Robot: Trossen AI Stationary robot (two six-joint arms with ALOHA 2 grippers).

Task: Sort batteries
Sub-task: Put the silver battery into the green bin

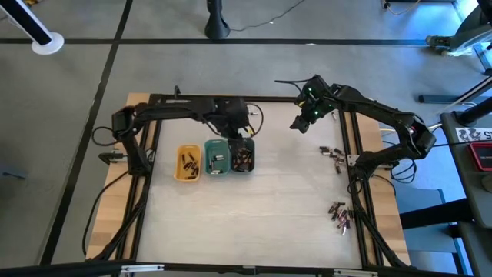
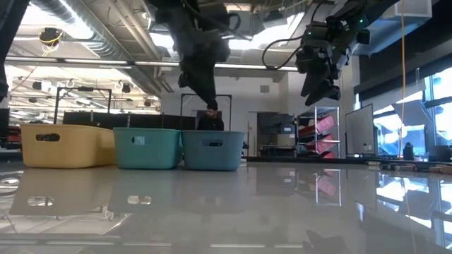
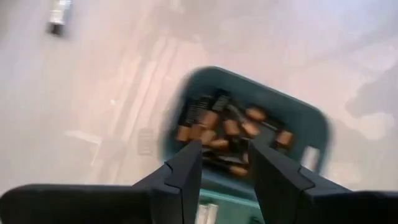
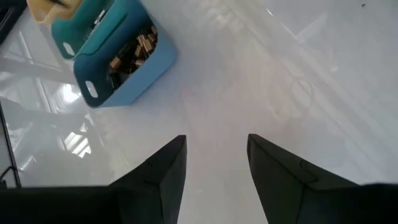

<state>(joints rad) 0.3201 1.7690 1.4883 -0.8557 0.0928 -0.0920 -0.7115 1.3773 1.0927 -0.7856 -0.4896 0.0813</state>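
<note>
High view: left pincer [image 1: 240, 144] over grey-blue tray [image 1: 243, 158], bare tabletop [image 1: 269, 208] alongside.

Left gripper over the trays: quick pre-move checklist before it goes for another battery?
1. Left gripper empty: ok, jaws apart, nothing between them.
2. Left gripper above the grey-blue tray, not inside it: ok, low view shows it over the rim.
3. Three trays upright in a row, yellow, green, grey-blue: ok.
4. Loose batteries left to sort: ok, one cluster and another, both on the right side of the table.
5. Right gripper clear of the trays: ok, raised off the table, jaws apart, empty.
6. Battery types in each tray correct: cannot tell.
</note>
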